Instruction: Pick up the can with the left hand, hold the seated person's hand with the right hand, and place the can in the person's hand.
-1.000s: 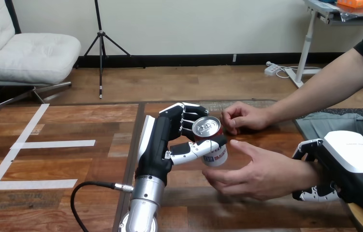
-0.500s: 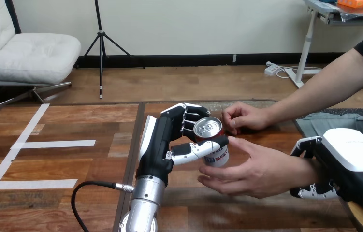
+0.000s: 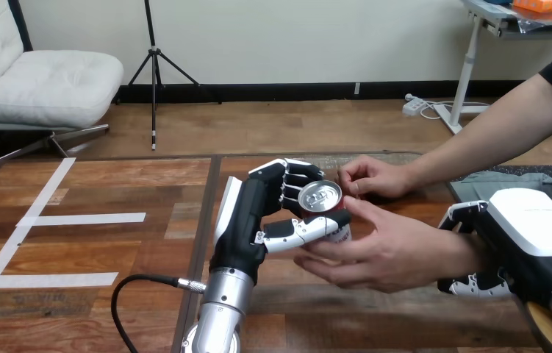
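A red and white can with a silver top stands upright above the table, gripped by my left hand, whose fingers and thumb curl round it. The person's nearer hand is held on edge, thumb up, at the can's right side, its fingers touching the can's lower part and my thumb. My right hand is wrapped round that hand's wrist from the right, fingers above and thumb below. The person's farther hand rests on the table just behind the can.
The wooden table runs to its far edge just behind the hands. A grey cloth lies at the right. A black cable loops on the table beside my left forearm.
My left hand has carried the can slightly right, and the person's nearer hand has moved left and up until its fingers touch the can. My right hand came left with the wrist.
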`<state>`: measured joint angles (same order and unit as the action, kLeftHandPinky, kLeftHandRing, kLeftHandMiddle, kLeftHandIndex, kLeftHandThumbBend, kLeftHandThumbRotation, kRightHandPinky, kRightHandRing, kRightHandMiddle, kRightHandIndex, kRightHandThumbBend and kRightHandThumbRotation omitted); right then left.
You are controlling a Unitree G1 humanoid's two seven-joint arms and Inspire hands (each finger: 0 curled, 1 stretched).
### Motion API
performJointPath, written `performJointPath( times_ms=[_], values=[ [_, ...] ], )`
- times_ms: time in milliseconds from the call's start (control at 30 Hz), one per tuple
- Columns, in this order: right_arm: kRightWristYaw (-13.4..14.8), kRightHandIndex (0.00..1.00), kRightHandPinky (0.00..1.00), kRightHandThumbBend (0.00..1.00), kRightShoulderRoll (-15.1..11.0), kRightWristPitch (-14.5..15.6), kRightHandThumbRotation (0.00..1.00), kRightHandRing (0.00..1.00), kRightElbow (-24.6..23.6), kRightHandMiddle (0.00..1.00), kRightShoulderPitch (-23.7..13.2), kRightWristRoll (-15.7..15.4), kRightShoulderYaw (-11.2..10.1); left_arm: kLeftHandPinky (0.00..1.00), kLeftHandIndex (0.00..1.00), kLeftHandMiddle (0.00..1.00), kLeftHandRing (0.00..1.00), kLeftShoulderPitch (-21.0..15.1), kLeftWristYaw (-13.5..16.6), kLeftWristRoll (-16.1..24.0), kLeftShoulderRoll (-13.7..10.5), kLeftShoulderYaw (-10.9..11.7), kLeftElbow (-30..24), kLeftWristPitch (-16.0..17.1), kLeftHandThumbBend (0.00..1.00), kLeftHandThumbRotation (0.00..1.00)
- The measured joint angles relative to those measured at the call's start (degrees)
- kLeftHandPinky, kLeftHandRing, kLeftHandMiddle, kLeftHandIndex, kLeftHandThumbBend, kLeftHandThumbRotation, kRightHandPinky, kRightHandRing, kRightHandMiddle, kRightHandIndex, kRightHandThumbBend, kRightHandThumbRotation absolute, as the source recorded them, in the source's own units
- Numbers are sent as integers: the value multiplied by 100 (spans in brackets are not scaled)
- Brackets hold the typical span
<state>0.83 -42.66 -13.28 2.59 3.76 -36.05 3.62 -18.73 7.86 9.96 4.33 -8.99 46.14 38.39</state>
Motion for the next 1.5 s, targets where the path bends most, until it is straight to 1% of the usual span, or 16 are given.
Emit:
performJointPath(
  times_ms=[433,733,1100,1500],
  values=[
    [7,54,35,62,13,-2,0,43,-20,51,-40,-4,0,44,53,53,50,21,-75,-13,0,-168,14,-1,67,0],
    [3,54,36,63,20,13,0,43,-21,51,-40,-2,0,45,53,54,51,51,-155,-38,-3,-244,18,-1,66,0],
    [-54,54,36,62,22,74,0,43,-27,51,-38,-3,3,45,53,54,51,138,-221,-44,-25,-398,11,-1,65,0],
    [-90,55,37,62,27,83,0,43,-27,51,-23,-1,3,44,53,54,50,277,-261,-65,-59,-474,-86,-1,65,0]
  ],
)
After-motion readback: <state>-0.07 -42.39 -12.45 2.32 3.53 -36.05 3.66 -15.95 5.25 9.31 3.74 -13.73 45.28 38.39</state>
